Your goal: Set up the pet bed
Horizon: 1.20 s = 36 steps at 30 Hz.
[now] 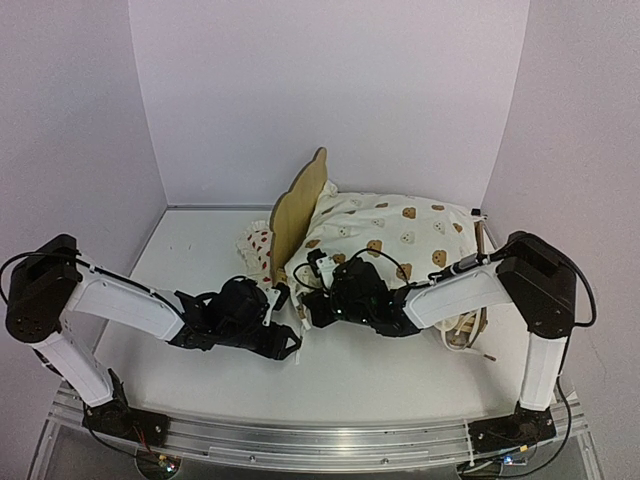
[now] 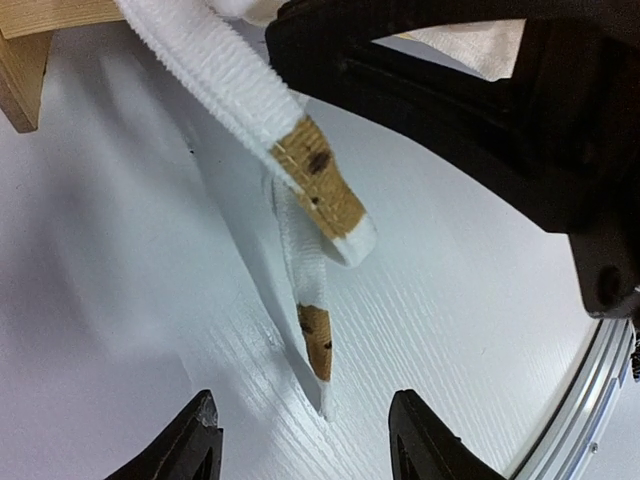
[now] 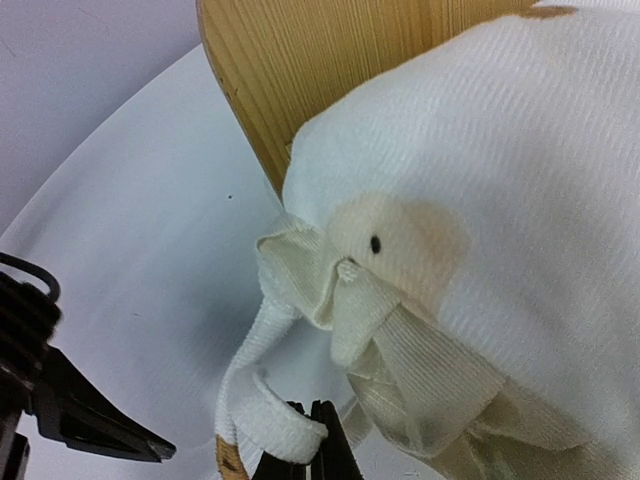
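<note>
White table (image 1: 200, 250), plain pale walls (image 1: 330, 90) on three sides. Pet bed (image 1: 298, 205) stands upright mid-table, slightly right of centre, with its bear-ear headboard facing the left arm. Cream bear-print cushion (image 1: 400, 230) lies on the frame, covers most of it and bulges over the near rail, so it looks roughly placed rather than smoothed flat. Strawberry pillow (image 1: 257, 245) sits on the table just behind the headboard, outside the bed. Both arms meet at the near headboard corner. Right tool (image 3: 310, 445) is closed, its tips apparently pinching the end of one cushion tie (image 2: 250, 100), which runs out from the gathered corner of the cushion. A second tie (image 2: 300, 270) hangs loose beside it, its tip down near the table. Left tool (image 2: 305, 440) hovers low with jaws apart and nothing between them, the hanging strap just ahead of the gap. Neither strap is seen wrapped round any part of the frame here; the wrist views do not show the other corners. Judgement: about midway. The frame is up and the cushion on. What is left is likely to fasten this corner's ties to the frame, check the remaining corners, settle the cushion, and move the pillow onto the bed.
</note>
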Available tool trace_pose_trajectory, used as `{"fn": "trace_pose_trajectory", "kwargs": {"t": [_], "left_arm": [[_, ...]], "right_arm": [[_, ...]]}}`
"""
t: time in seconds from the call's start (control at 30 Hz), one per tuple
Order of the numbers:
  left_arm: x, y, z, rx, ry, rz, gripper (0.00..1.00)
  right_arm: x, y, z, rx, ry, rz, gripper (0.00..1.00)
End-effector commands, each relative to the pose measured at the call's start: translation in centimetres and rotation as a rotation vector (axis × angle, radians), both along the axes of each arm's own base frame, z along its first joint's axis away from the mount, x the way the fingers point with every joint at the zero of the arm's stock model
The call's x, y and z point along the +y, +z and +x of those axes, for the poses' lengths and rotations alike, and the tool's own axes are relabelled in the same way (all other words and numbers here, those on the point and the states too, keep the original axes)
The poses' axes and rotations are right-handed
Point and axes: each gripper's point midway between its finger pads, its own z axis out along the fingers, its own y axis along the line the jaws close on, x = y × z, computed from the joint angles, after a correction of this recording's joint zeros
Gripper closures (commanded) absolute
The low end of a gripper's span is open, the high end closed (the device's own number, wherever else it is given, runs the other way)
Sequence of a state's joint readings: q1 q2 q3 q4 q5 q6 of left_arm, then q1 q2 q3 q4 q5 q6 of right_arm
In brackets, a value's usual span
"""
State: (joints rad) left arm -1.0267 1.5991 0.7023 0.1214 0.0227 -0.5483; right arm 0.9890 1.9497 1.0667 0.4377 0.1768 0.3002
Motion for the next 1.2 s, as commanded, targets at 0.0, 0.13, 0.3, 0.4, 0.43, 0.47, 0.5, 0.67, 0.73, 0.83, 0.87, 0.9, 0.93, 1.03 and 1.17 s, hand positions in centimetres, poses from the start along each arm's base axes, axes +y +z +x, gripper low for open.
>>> {"fn": "trace_pose_trajectory", "kwargs": {"t": [0.0, 0.13, 0.3, 0.4, 0.43, 0.47, 0.5, 0.67, 0.73, 0.83, 0.87, 0.9, 0.93, 1.03, 1.17], "left_arm": [[-2.0, 0.8, 1.3, -0.045, -0.004, -0.034, 0.45], [-2.7, 0.3, 1.5, -0.043, -0.009, -0.039, 0.48], [-2.9, 0.1, 2.3, -0.068, 0.016, -0.034, 0.57], [-3.1, -0.1, 2.6, -0.080, 0.022, -0.033, 0.62], [-3.2, -0.2, 2.8, -0.084, 0.025, -0.030, 0.65], [-3.2, -0.4, 2.9, -0.088, 0.027, -0.028, 0.67], [-3.4, -0.4, 3.0, -0.092, 0.026, -0.030, 0.71], [-3.4, -0.9, 3.5, -0.107, 0.042, -0.014, 0.98], [-3.0, -0.7, 3.8, -0.119, 0.061, -0.009, 1.00], [-2.2, -0.4, 3.9, -0.134, 0.091, 0.006, 1.00], [-1.7, -0.3, 4.1, -0.141, 0.108, 0.020, 1.00], [-1.3, -0.3, 4.2, -0.147, 0.122, 0.034, 1.00], [-0.9, -0.2, 4.3, -0.151, 0.132, 0.046, 1.00], [0.6, 0.0, 4.6, -0.167, 0.171, 0.085, 1.00], [3.5, 0.4, 6.1, -0.159, 0.245, 0.120, 1.00]], "right_arm": [[1.0, 5.0, 0.4, -0.047, -0.010, 0.097, 1.00], [1.0, 5.2, 0.4, -0.046, -0.012, 0.098, 1.00], [0.8, 5.4, 0.4, -0.048, -0.015, 0.099, 1.00], [0.8, 5.7, 0.3, -0.047, -0.015, 0.104, 1.00], [0.8, 5.7, 0.3, -0.046, -0.015, 0.104, 1.00], [0.8, 5.6, 0.3, -0.044, -0.015, 0.104, 1.00], [0.7, 5.7, 0.3, -0.043, -0.019, 0.104, 1.00], [0.5, 5.8, 0.3, -0.041, -0.028, 0.105, 1.00], [0.4, 6.0, 0.3, -0.043, -0.031, 0.107, 1.00], [0.2, 6.6, 0.3, -0.050, -0.036, 0.112, 1.00], [0.1, 6.8, 0.3, -0.051, -0.039, 0.112, 1.00], [0.1, 7.0, 0.3, -0.053, -0.041, 0.112, 1.00], [0.0, 7.3, 0.3, -0.057, -0.042, 0.111, 1.00], [-0.3, 8.5, 0.4, -0.077, -0.046, 0.108, 1.00], [-0.6, 10.6, 0.6, -0.123, -0.049, 0.092, 1.00]]}}
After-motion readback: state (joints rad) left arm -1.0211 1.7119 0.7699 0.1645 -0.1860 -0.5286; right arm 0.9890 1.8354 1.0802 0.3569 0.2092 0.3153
